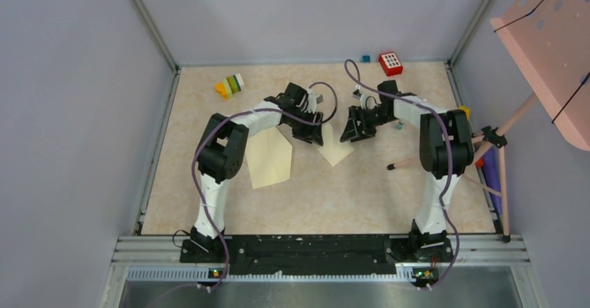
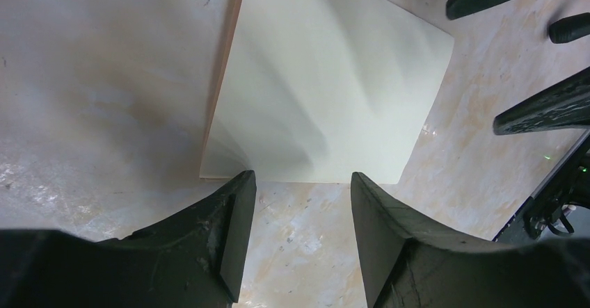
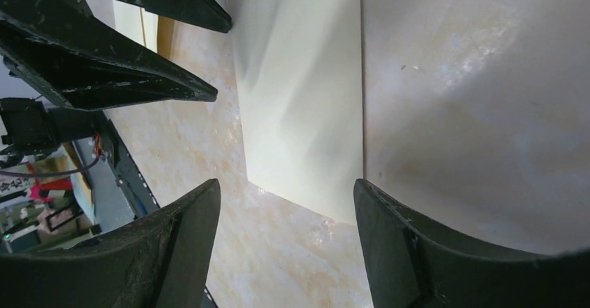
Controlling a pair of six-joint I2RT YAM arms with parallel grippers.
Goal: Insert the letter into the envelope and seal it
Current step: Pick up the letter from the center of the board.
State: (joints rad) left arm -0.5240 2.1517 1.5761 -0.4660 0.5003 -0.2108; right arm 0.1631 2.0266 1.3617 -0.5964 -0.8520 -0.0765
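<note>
The envelope (image 1: pixel 268 156) is pale cream with a pointed flap and lies flat on the table, left of centre, beside my left arm. The letter (image 1: pixel 335 151), a cream folded sheet, lies flat between the two grippers. It fills part of the left wrist view (image 2: pixel 327 78) and part of the right wrist view (image 3: pixel 306 92). My left gripper (image 1: pixel 311 136) (image 2: pixel 303 177) hangs open just off the sheet's near edge, nothing between its fingers. My right gripper (image 1: pixel 353 133) (image 3: pixel 286 183) is open too, over bare table at the sheet's opposite end. The two grippers face each other across the letter.
Coloured blocks (image 1: pixel 229 85) lie at the back left. A red box with white dots (image 1: pixel 391 63) and a small blue cube (image 1: pixel 365 58) sit at the back. A pink perforated board (image 1: pixel 549 44) on a tripod (image 1: pixel 495 138) stands at the right edge.
</note>
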